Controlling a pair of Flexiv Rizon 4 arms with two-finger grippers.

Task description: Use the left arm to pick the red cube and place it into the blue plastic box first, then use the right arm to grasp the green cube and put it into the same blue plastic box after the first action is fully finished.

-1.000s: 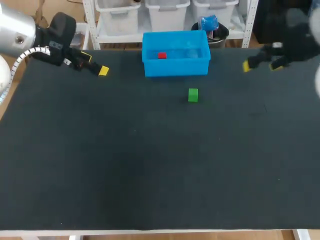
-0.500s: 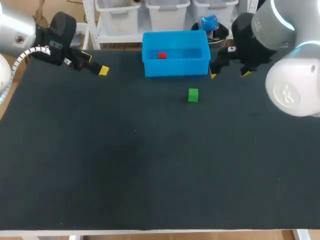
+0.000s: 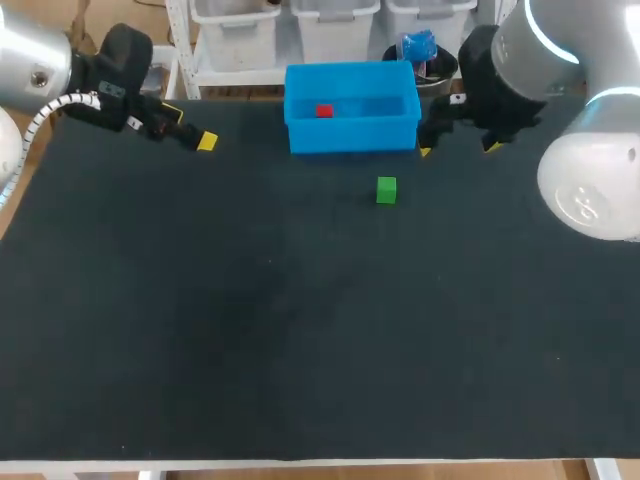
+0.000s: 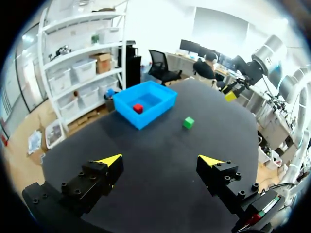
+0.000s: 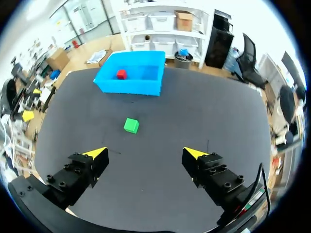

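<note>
Looking down through the head camera, I have the blue plastic box [image 3: 350,135] at the upper middle of the frame. It is a rectangular, open-topped tub with thin, smooth walls that take a slight shine. The red cube [image 3: 323,111] lies inside it, toward its left end, small and sharp-edged. The green cube [image 3: 386,190], the same shape, sits on the table [image 3: 300,330] just below the box's right end, apart from it.

The table top is a dark, matte mat, almost felt-like, with a pale edge along the bottom of the frame.

My left gripper [image 3: 190,128] is at the upper left, black-bodied on a silver arm with a white coiled cable. Its wrist camera shows the fingers spread wide with nothing between them.

My right gripper [image 3: 458,148] hangs at the upper right, just beside the box's right wall, on rounded silver-white links. Its fingers are likewise wide apart and empty, with the green cube ahead of them on the mat and the box beyond it.
</note>
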